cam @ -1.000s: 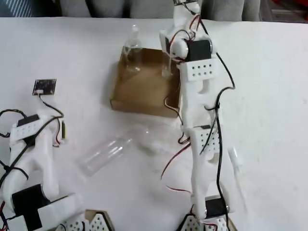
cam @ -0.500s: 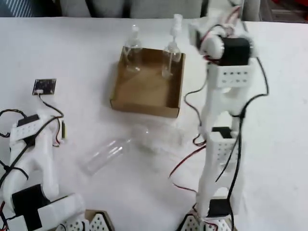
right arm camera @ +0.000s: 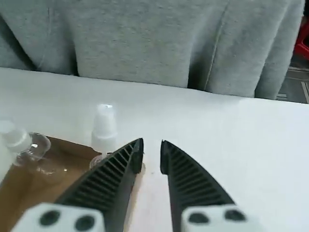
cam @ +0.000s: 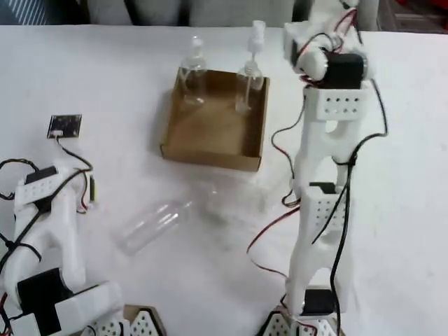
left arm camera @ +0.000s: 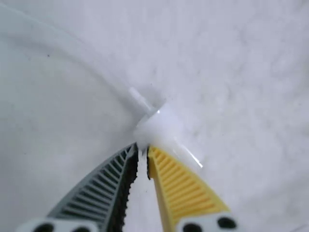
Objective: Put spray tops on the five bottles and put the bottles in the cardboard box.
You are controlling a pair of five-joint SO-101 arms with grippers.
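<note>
My right claw [right arm camera: 151,145] gapes empty beside the cardboard box [cam: 210,155]. My left claw [left arm camera: 143,149] is closed, tips touching a spray top [left arm camera: 157,126].

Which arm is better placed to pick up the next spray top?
Left. Its hand is right at a spray top lying on the table, while the right hand hangs empty up beside the cardboard box.

The white table [cam: 105,70] spreads below the right gripper [right arm camera: 151,145]. Beyond its tips, past the table's far edge, hangs grey fabric [right arm camera: 145,43] in folds. A small black circuit board [cam: 64,126] with a thin wire is mounted on the left arm, well off to that gripper's left.
</note>
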